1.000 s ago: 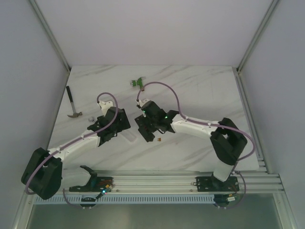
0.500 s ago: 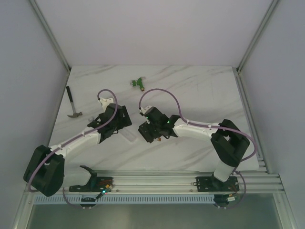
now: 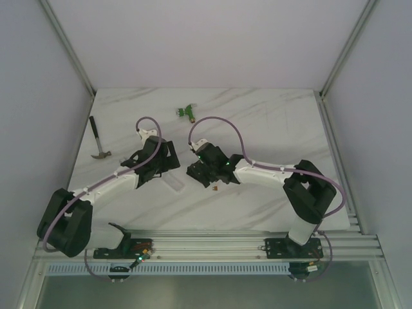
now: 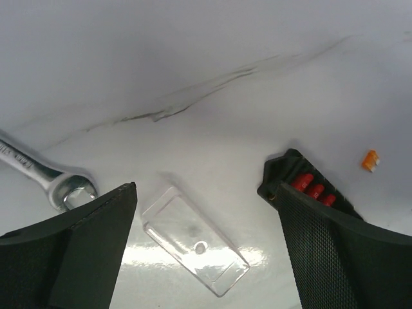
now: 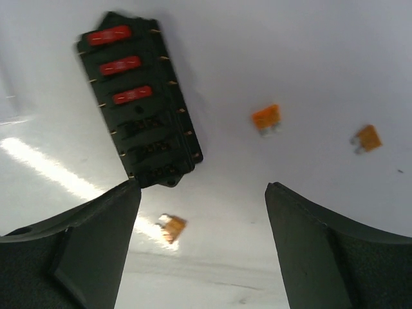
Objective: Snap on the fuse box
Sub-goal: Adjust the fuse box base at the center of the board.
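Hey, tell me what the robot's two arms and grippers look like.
The left arm and right arm have white links, bulky black joints and looping purple cables. The left gripper and right gripper are black, with broad wedge-shaped fingers.

The left arm [image 3: 106, 187] and the right arm [image 3: 264, 172] share one build: white tubular links joined by bulky black joint housings. A mauve cable [image 3: 149, 118] loops off the left arm and runs along its links, and a matching cable [image 3: 215, 118] does the same on the right. Small green lights [image 3: 225, 164] glow on the right wrist housing. The right base stands on a black plate [image 3: 293, 247] on a slotted aluminium rail [image 3: 206, 239]. The left fingers [image 4: 335, 257] are black wedges, one face cross-hatched. The right fingers [image 5: 335, 251] are dark and smooth.
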`<state>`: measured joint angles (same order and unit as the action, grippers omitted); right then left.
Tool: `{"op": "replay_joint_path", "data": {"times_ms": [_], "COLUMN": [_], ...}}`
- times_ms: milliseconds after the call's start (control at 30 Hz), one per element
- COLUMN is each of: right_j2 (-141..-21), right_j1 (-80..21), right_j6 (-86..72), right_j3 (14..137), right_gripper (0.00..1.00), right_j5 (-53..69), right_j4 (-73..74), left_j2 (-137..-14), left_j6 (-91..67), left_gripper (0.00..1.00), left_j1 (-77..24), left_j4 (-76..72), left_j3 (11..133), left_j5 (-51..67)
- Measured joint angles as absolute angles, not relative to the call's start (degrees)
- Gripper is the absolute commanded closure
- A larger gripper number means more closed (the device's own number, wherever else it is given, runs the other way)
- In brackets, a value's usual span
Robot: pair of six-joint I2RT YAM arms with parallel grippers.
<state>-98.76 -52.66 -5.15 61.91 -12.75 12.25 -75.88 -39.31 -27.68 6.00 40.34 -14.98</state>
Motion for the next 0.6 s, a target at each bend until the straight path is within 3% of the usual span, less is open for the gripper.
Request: {"op": "replay_joint_path", "data": {"times_ms": [300, 600], "right_j2": [-99.39, -99.35], "right_j1": [-47.37, -44.40], "right_j6": [-8.84, -12.14], "right_j3": [61.91, 61.73], "right_gripper": [0.21, 0.25], "right_j5": [-20.36, -20.80], "right_j4": [13.34, 13.30], "left_j2": [-83.96, -93.43], "left_j6": [-34.85, -33.98], "left_gripper": [0.19, 0.20], "left_j1": [-27.70, -27.79], "left_j4": [4.54, 2.90], "left_j3": [48.10, 52.66], "left_j5": [-7.25, 3.66]}}
